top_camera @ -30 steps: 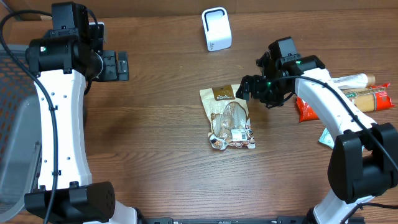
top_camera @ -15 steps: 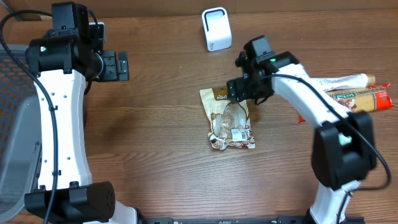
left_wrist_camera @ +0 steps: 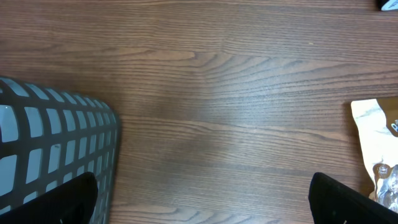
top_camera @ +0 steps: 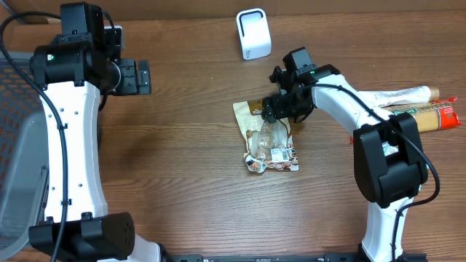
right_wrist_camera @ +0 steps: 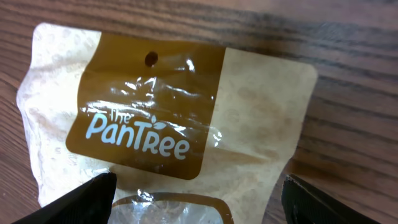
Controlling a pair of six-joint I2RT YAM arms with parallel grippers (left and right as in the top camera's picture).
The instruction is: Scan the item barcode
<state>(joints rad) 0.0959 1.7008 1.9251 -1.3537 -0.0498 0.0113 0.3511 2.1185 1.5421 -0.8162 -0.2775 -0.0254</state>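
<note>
A beige and brown snack pouch lies flat in the middle of the table, with a white label near its lower end. In the right wrist view the pouch reads "The PanTree". My right gripper hovers over the pouch's top end, open, with one finger on each side of it and nothing gripped. A white scanner stands at the back centre. My left gripper is at the far left, open and empty above bare wood.
A grey mesh basket sits at the left edge and also shows in the left wrist view. Several other packets lie at the right edge. The pouch's corner shows at the right of the left wrist view.
My right arm has swung left from beside the packets to above the pouch's top end, its jaws narrowing slightly. The left arm has not moved.
</note>
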